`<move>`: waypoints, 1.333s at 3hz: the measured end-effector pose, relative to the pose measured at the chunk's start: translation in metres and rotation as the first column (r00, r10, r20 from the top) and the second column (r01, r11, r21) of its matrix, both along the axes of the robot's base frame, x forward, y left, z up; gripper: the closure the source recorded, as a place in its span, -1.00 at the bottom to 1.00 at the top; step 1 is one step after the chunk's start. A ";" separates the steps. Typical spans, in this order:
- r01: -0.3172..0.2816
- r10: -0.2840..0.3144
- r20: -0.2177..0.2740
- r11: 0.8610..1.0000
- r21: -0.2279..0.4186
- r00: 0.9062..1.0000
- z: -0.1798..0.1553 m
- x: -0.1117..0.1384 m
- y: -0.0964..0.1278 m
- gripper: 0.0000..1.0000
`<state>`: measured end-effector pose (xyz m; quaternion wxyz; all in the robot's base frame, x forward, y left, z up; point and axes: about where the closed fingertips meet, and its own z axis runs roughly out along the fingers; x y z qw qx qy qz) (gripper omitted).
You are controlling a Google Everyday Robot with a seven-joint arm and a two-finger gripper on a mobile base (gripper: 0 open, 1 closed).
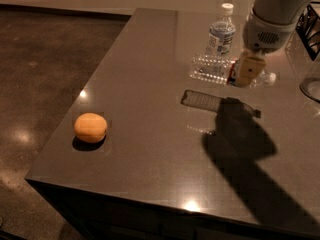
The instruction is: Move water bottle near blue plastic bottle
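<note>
So, from my remote seat: closest to me on the dark table [145, 84], over on the near left, sits a round orange fruit [90, 127] by itself, well apart from everything else. Further in and to the right I see a big arm shadow across the tabletop, plus a small ribbed shadow patch [204, 100] right below the water bottle [210, 68], so the bottle is up off the surface, not resting on it. It's lying sideways in the air, base pointing left, white cap pointing right, red label band just next to the fingers. The gripper [247, 71] comes down from the upper right and its fingers are clamped on the water bottle near the label end. Just behind that, at the far side, the blue plastic bottle [220, 36] stands upright with its white cap on; the held bottle hangs just in front of it. At the far right edge I can make out some black wire thing [312, 29] and a round clear rim [311, 86]; can't tell what either is.
</note>
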<state>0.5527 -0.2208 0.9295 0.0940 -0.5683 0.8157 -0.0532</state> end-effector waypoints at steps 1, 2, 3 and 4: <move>0.036 -0.035 0.017 0.999 -0.011 0.999 -0.001 0.034 -0.017 1.00; 0.042 -0.042 0.012 0.999 -0.022 0.999 -0.011 0.048 -0.024 0.66; 0.023 -0.023 -0.013 1.000 -0.021 1.000 -0.027 0.046 -0.020 0.17; 0.012 -0.013 -0.045 1.000 -0.019 0.999 -0.044 0.040 -0.016 -0.27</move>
